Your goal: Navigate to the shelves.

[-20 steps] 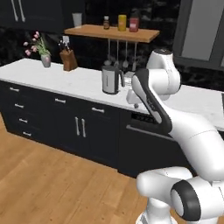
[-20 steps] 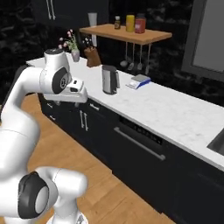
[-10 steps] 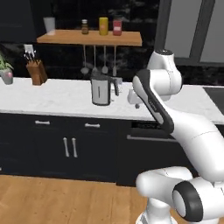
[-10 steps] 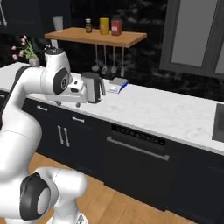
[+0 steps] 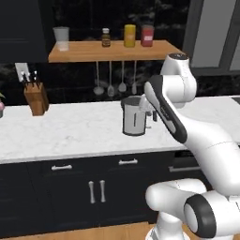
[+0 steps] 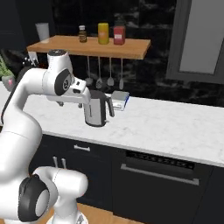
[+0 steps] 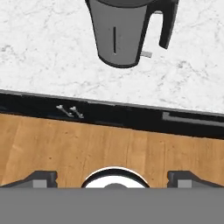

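We have swung base round: shelves (image 5: 112, 51) now nearly square ahead at 12 o'clock, above counter (image 5: 70, 136) and kettle (image 5: 134, 116). Fingers (image 7: 41, 178) spread, empty. Navigation looks almost done.

One shelf (image 5: 112, 50) hangs on the wall, up beyond the jaws. On it stand four containers: one pale cup (image 5: 61, 38), one small dark bottle (image 5: 106, 37), one yellow jar (image 5: 130, 35) and one red jar (image 5: 147, 35). Four utensils (image 5: 116, 79) hang from hooks under its plank. On the tabletop (image 5: 70, 133) there is one grey kettle (image 5: 134, 116), just ahead of the jaws, one knife block (image 5: 36, 98) off to one side, and one blue-and-white box (image 6: 120, 100) behind the kettle. Two vertical handles (image 5: 96, 191) and two horizontal handles (image 5: 93, 164) show on the dark cabinets below.
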